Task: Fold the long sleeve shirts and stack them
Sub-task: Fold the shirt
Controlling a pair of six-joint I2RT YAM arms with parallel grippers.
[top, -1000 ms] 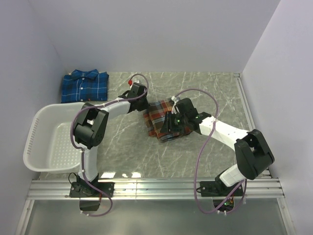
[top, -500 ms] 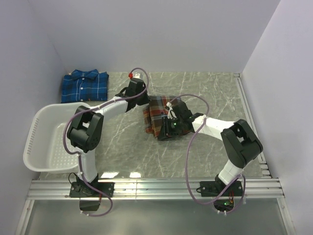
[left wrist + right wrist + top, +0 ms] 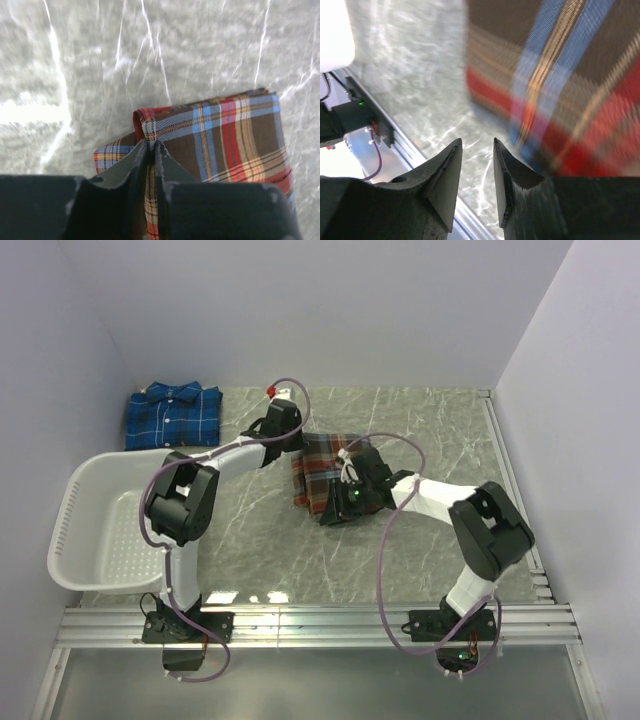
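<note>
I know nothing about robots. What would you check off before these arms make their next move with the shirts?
1. Red plaid shirt folded into a compact block on the table: ok.
2. Left gripper pinching a fold at that shirt's edge, cloth between its fingers: ok.
3. Right gripper jaws apart, nothing between them, beside the shirt: ok.
4. Blue plaid shirt folded in the far left corner: ok.
5. Shirts stacked: not ok, they lie apart.
6. Fold tidy beneath the right gripper: cannot tell, hidden.
</note>
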